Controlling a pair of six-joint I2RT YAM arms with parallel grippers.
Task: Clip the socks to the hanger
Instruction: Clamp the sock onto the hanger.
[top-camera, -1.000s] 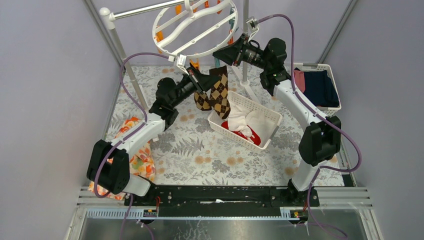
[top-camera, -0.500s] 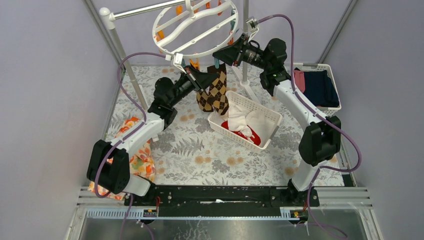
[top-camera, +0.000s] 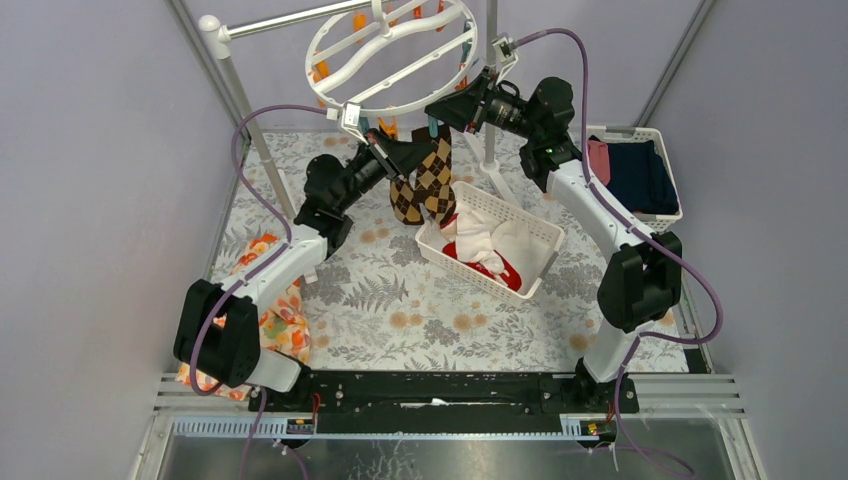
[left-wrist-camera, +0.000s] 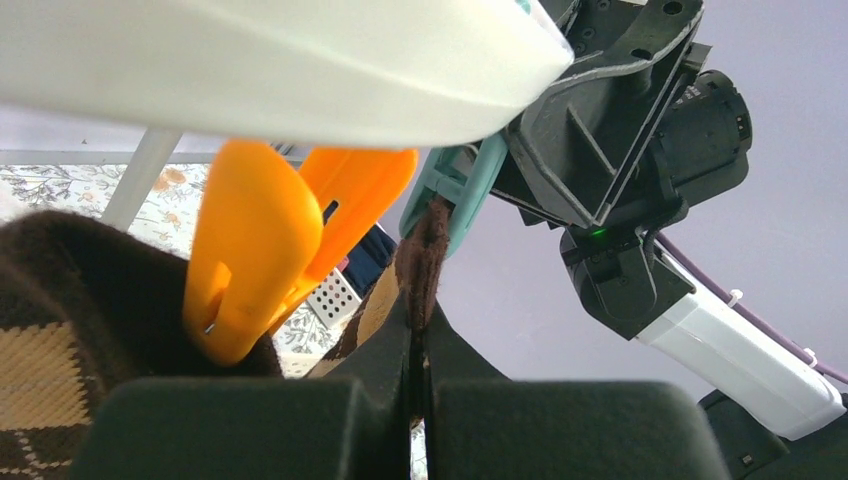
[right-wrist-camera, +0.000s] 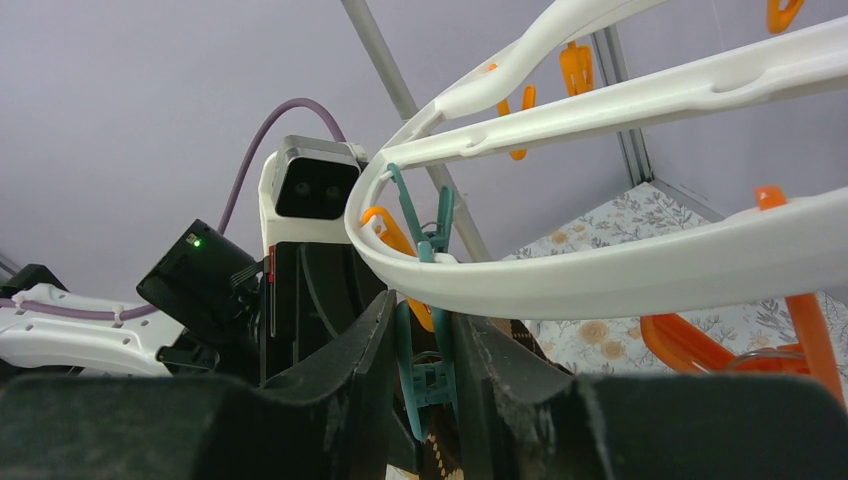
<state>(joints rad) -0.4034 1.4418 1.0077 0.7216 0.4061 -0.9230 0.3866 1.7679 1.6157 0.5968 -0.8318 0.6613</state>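
Observation:
The white ring hanger (top-camera: 345, 98) hangs at the back with orange and teal clothespins on its rim. My left gripper (top-camera: 412, 156) is shut on the brown cuff of an argyle sock (left-wrist-camera: 424, 250), holding it up into the mouth of a teal clothespin (left-wrist-camera: 468, 190). Both argyle socks (top-camera: 436, 185) dangle below. An orange clothespin (left-wrist-camera: 255, 260) hangs beside it, under the rim (left-wrist-camera: 270, 70). My right gripper (right-wrist-camera: 422, 335) is shut on the teal clothespin (right-wrist-camera: 428, 385) below the rim (right-wrist-camera: 620, 275). Red and whitish socks (top-camera: 482, 250) lie in a basket.
The white slatted basket (top-camera: 520, 212) stands just right of the hanging socks. A second basket (top-camera: 668, 215) with navy and pink clothes sits at the far right. An orange floral cloth (top-camera: 285, 325) lies front left. Rack poles (top-camera: 240, 90) rise behind both grippers.
My left gripper has lifted the argyle sock slightly up and back toward the teal clothespin. The hanger ring has stayed in place. The right gripper has stayed on the pin.

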